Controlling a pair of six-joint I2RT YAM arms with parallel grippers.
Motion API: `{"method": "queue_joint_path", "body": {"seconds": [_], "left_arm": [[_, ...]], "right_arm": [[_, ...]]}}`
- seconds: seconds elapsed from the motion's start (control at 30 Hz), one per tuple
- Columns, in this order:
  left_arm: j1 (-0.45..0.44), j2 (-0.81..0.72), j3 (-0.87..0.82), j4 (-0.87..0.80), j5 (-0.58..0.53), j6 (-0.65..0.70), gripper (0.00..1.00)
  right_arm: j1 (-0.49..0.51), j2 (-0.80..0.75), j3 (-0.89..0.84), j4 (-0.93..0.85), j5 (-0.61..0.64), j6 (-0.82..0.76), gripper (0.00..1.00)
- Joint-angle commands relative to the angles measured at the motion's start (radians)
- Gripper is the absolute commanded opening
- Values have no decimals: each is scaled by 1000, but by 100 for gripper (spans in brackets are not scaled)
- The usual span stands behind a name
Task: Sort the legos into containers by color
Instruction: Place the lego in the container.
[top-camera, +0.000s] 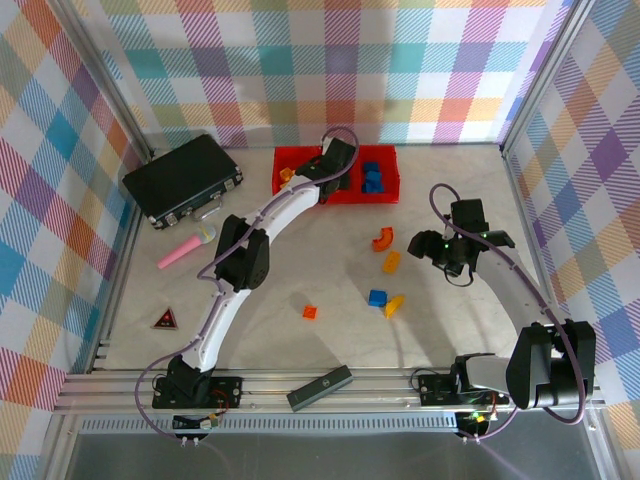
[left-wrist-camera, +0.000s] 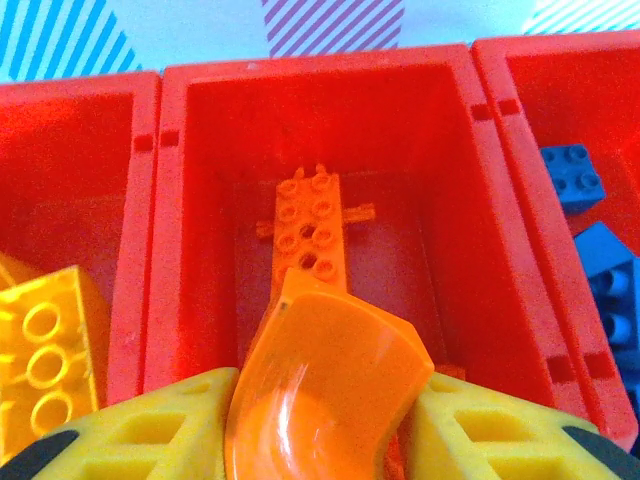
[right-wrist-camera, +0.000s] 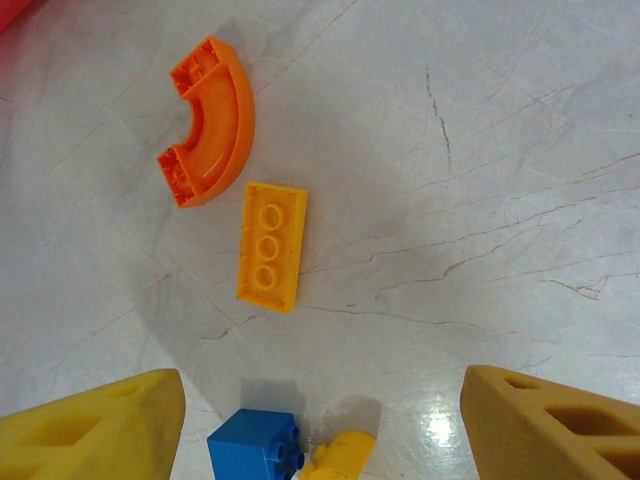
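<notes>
- The containers (top-camera: 385, 196) are three glossy red plastic bins, rectangular and open-topped, joined in a row. They sit at the far side of the pale, marble-veined tabletop (top-camera: 300, 260).
- The left hand (left-wrist-camera: 325, 400) hangs over the middle bin (left-wrist-camera: 310, 65). Its ribbed yellow fingers (left-wrist-camera: 170, 430) press on either side of a smooth, shiny orange curved piece (left-wrist-camera: 330, 340), which it grips.
- On that bin's floor lies one orange flat plate (left-wrist-camera: 310, 225) with two rows of round studs.
- The left bin (left-wrist-camera: 60, 100) holds a yellow brick (left-wrist-camera: 45, 340) showing three ring-shaped studs. The right bin (left-wrist-camera: 560, 60) holds at least two studded blue bricks (left-wrist-camera: 570, 175).
- The right hand (right-wrist-camera: 320, 375) hovers above the tabletop, its jaws wide apart and nothing between them.
- Five legos lie loose on the tabletop:
  - one orange arch (right-wrist-camera: 215, 120), hollow and ribbed at its ends
  - one yellow-orange strip (right-wrist-camera: 270, 245) with three rings, just beside the arch
  - one blue block (right-wrist-camera: 255, 445) — just beside it, one rounded yellow piece (right-wrist-camera: 340, 455)
  - one small orange brick (top-camera: 310, 312), apart to the left
- A black hard case (top-camera: 185, 180) with latches and a pink stick (top-camera: 185, 250) rest at the left.
</notes>
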Motion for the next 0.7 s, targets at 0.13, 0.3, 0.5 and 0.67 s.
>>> {"method": "queue_joint_path", "body": {"seconds": [0.13, 0.3, 0.5, 0.67], "left_arm": [[11, 37, 151, 6, 43, 63, 60], [4, -90, 72, 0, 6, 86, 67], [2, -363, -218, 5, 20, 67, 67], [2, -615, -465, -81, 125, -17, 67]], "right_arm": [[-3, -28, 14, -27, -22, -3, 73], [-3, -30, 11, -28, -31, -3, 73], [7, -28, 7, -10, -69, -3, 73], [48, -14, 5, 19, -86, 14, 73]]}}
